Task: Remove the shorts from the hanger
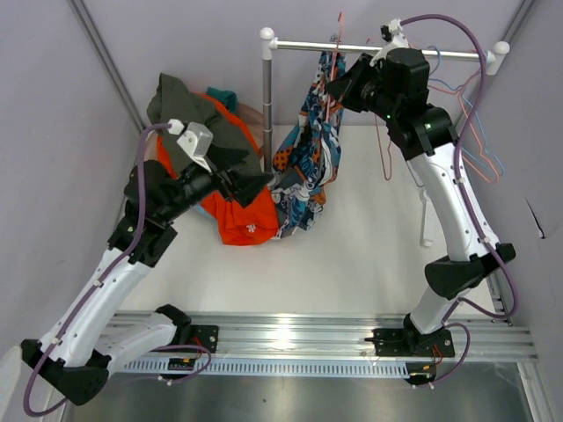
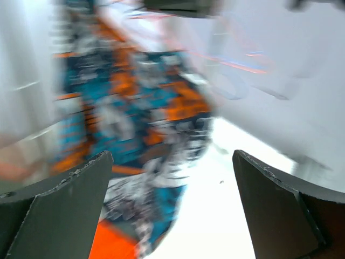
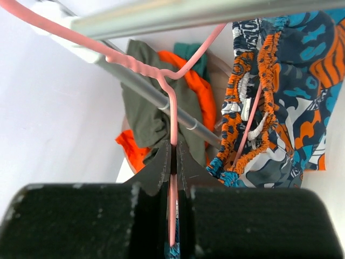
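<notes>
Pinching the pink hanger (image 3: 171,116) by one shoulder wire, just below the twisted neck, with the right hand (image 3: 173,162), fingers pressed together on the wire. Holding the left hand (image 1: 259,182) spread wide, gripping nothing, just beside the lower folds of the printed shorts (image 1: 308,158).

Noting the printed shorts hanging on that hanger from the rail (image 1: 457,54) along the far edge of the table (image 1: 369,237), with the elastic waistband looped over the wire. Noting the olive shorts (image 1: 189,110), orange shorts (image 1: 246,220) and teal shorts (image 1: 224,95) lying heaped toward the far left corner.

Flagging risks:
- Gripping a thin round wire with flat fingers: risking twist or slip once the cloth is tugged.
- Pulling sideways with the waistband bunched on the hanger shoulder: risking a snag, dragging the hook along or off the rail, or rocking the rack.
- Closing the left hand so near the heap: risking a pinch on orange cloth instead of the print. Left wrist view too blurred for judging the gap.
- Working close to the spare wire hangers (image 1: 479,149) at the rail's right end: risking a tangle with the right arm's cable.
</notes>
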Tool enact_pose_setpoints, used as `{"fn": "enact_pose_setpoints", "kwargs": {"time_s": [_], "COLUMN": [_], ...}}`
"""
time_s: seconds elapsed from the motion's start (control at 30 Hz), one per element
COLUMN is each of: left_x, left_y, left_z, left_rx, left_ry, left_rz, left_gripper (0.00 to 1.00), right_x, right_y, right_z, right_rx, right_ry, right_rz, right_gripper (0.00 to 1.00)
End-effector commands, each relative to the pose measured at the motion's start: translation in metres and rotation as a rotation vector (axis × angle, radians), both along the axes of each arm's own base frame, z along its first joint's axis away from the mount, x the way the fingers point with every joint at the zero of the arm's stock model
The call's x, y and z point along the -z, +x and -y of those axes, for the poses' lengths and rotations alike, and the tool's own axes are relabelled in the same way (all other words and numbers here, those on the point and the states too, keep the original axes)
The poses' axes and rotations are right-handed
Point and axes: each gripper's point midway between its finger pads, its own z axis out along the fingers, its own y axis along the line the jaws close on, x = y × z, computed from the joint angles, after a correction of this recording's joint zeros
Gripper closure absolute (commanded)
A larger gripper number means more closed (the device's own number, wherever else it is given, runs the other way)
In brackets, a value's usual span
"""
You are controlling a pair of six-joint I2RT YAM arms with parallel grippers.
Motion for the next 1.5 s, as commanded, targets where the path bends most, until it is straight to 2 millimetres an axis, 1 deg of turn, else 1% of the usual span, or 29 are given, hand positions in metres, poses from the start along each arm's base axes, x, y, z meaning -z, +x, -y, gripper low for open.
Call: {"fn": "enact_pose_setpoints", "kwargs": {"time_s": [0.0,0.03,0.07,0.13,0.2,0.3,0.47,0.5,0.57,0.6,0.67,0.7,0.77,0.8,0.83,0.9,0.97,1.0,1.03,1.07,1.1,1.13,1.2,1.27,1.3,1.33,1.37,1.43,1.47], "left_x": [-0.023,-0.017,-0.002,0.008,0.028,0.048,0.057,0.059,0.060,0.057,0.060,0.063,0.066,0.075,0.068,0.085,0.084,0.099,0.114,0.107,0.112,0.134,0.142,0.144,0.142,0.133,0.119,0.134,0.108], "left_y": [-0.034,-0.037,-0.037,-0.042,-0.035,-0.030,-0.021,-0.019,-0.016,-0.014,-0.009,-0.007,-0.007,-0.011,-0.022,-0.046,-0.068,-0.091,-0.102,-0.116,-0.132,-0.139,-0.144,-0.138,-0.125,-0.116,-0.103,-0.075,-0.051], "left_z": [0.050,0.060,0.078,0.096,0.112,0.133,0.153,0.155,0.162,0.164,0.168,0.169,0.169,0.168,0.165,0.164,0.153,0.155,0.152,0.146,0.148,0.145,0.139,0.136,0.134,0.135,0.135,0.139,0.137], "left_rx": [0.292,0.328,0.371,0.416,0.423,0.438,0.404,0.397,0.383,0.380,0.360,0.348,0.324,0.322,0.328,0.353,0.347,0.385,0.397,0.410,0.427,0.425,0.403,0.363,0.293,0.258,0.211,0.126,0.070], "left_ry": [-0.070,-0.060,-0.035,-0.013,0.015,0.038,0.045,0.047,0.052,0.050,0.056,0.065,0.072,0.083,0.068,0.086,0.072,0.084,0.098,0.071,0.070,0.099,0.094,0.091,0.098,0.112,0.106,0.178,0.142], "left_rz": [0.069,0.059,0.025,0.036,0.026,0.005,0.007,0.007,0.009,0.016,0.005,-0.008,-0.016,-0.027,-0.010,-0.029,-0.017,-0.033,-0.052,-0.047,-0.054,-0.086,-0.103,-0.109,-0.103,-0.072,-0.052,-0.074,-0.063], "left_gripper": [0.01,0.01,0.01,0.01,0.01,0.01,0.01,0.01,0.05,0.23,0.53,0.79,1.00,1.00,1.00,1.00,1.00,1.00,1.00,1.00,1.00,1.00,1.00,1.00,1.00,1.00,1.00,1.00,1.00], "right_x": [-0.069,-0.068,-0.070,-0.077,-0.078,-0.080,-0.085,-0.080,-0.085,-0.085,-0.085,-0.084,-0.086,-0.086,-0.085,-0.085,-0.087,-0.089,-0.090,-0.090,-0.089,-0.090,-0.088,-0.083,-0.086,-0.084,-0.072,-0.073,-0.065], "right_y": [-0.028,-0.029,-0.031,-0.039,-0.042,-0.053,-0.069,-0.068,-0.075,-0.076,-0.079,-0.080,-0.081,-0.081,-0.078,-0.073,-0.069,-0.064,-0.062,-0.059,-0.055,-0.054,-0.054,-0.056,-0.063,-0.069,-0.070,-0.087,-0.091], "right_z": [0.016,0.016,0.017,0.018,0.017,0.017,0.022,0.022,0.026,0.027,0.030,0.031,0.034,0.034,0.036,0.040,0.043,0.049,0.052,0.054,0.059,0.060,0.062,0.061,0.060,0.056,0.053,0.050,0.049], "right_rx": [0.017,0.016,0.016,0.010,0.003,-0.009,-0.012,-0.010,-0.005,-0.003,0.006,0.011,0.018,0.021,0.032,0.047,0.053,0.070,0.075,0.076,0.090,0.093,0.092,0.085,0.073,0.060,0.056,0.037,0.029], "right_ry": [0.090,0.092,0.104,0.119,0.127,0.133,0.150,0.148,0.159,0.160,0.166,0.167,0.168,0.163,0.152,0.142,0.142,0.144,0.147,0.147,0.145,0.147,0.149,0.159,0.169,0.172,0.166,0.184,0.182], "right_rz": [0.161,0.160,0.159,0.168,0.165,0.172,0.183,0.172,0.185,0.184,0.185,0.182,0.190,0.191,0.190,0.191,0.189,0.194,0.196,0.192,0.188,0.189,0.181,0.162,0.167,0.162,0.134,0.130,0.110], "right_gripper": [1.00,1.00,1.00,1.00,1.00,1.00,1.00,1.00,1.00,1.00,1.00,1.00,1.00,1.00,1.00,1.00,1.00,1.00,1.00,1.00,1.00,1.00,1.00,1.00,1.00,1.00,1.00,1.00,1.00]}}
